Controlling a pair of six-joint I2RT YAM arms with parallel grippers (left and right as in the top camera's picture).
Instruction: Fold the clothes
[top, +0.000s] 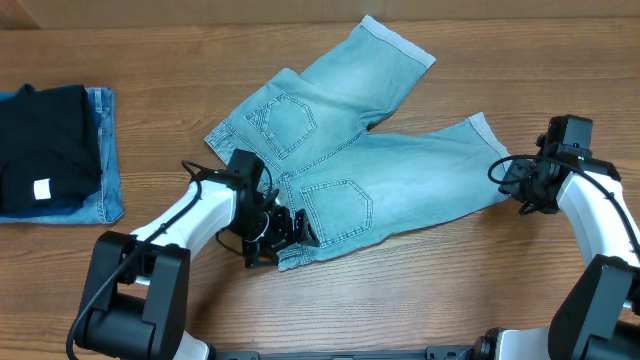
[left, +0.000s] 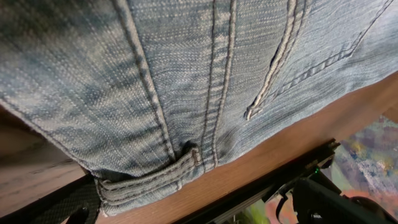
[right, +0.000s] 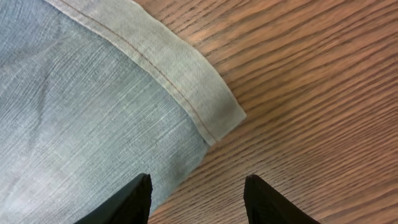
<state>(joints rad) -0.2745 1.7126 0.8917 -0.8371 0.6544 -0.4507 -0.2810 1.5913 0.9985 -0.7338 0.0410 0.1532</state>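
Light washed-blue denim shorts (left: 186, 74) hide whether the left hand (top: 283, 235) grips; the right hand (right: 196, 199), fingers apart, risks pinching only the cuff (right: 186, 87) edge just ahead of it.

The pair of washed light-blue denim shorts (top: 400, 170) fades paler, almost whitish, at the cuffed hems. It shows a fine diagonal twill weave, with cream-to-tan double stitching along its seams and pockets. The wooden surface (top: 520, 60) is warm brown, streaked with darker wavy grain. The folded black garment (top: 45, 130) has a small white tag (top: 42, 188). The folded denim piece (top: 108, 170) is a deeper blue. My right gripper (right: 198, 186) and left gripper (top: 285, 235) are black.
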